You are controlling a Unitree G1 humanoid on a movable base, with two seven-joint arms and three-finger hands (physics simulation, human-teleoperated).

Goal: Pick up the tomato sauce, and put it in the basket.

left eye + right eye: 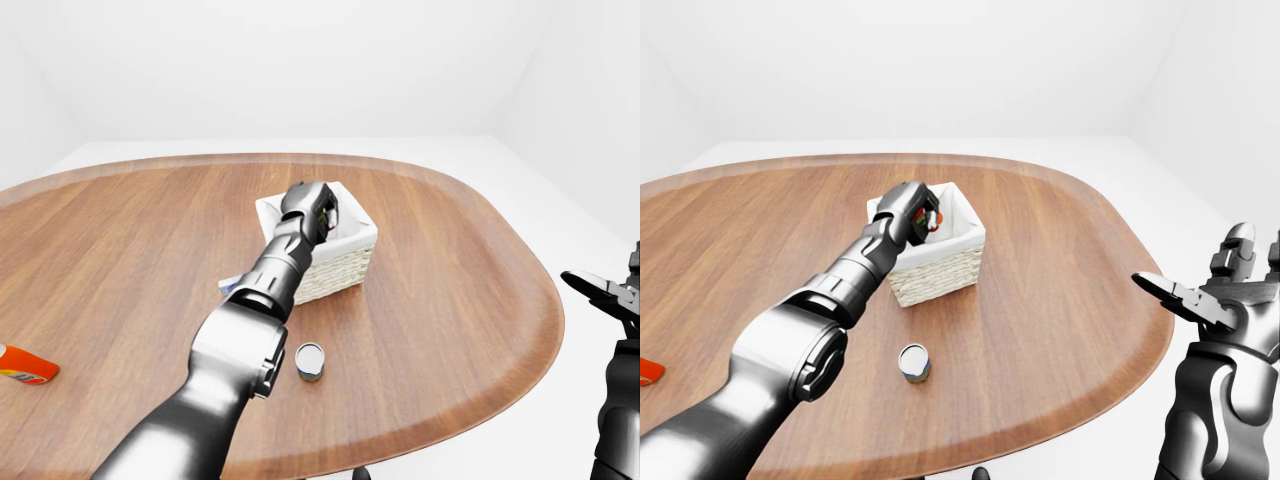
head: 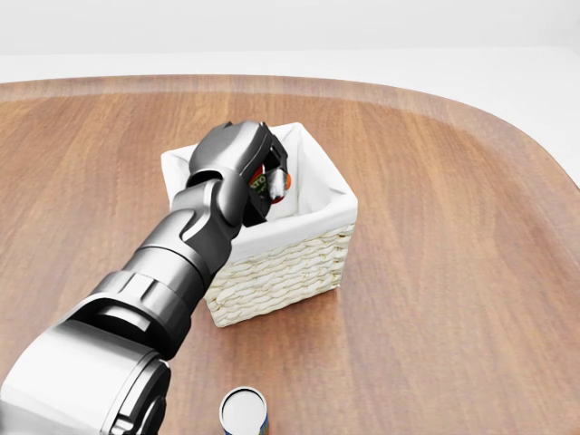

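Note:
The tomato sauce (image 2: 271, 186), a small can with a red and green label, is in my left hand (image 2: 265, 179), whose fingers are closed round it. The hand holds it inside the top of the white-lined wicker basket (image 2: 328, 198), near the basket's middle. My forearm hides most of the can and the basket's left rim. The basket stands in the middle of the oval wooden table (image 1: 450, 280). My right hand (image 1: 1212, 298) is open and empty off the table's right edge.
A small silver-topped can (image 1: 310, 361) stands on the table below the basket. An orange-red object (image 1: 25, 365) lies at the left edge of the left-eye view. A pale blue-white thing (image 1: 229, 284) peeks out left of my forearm.

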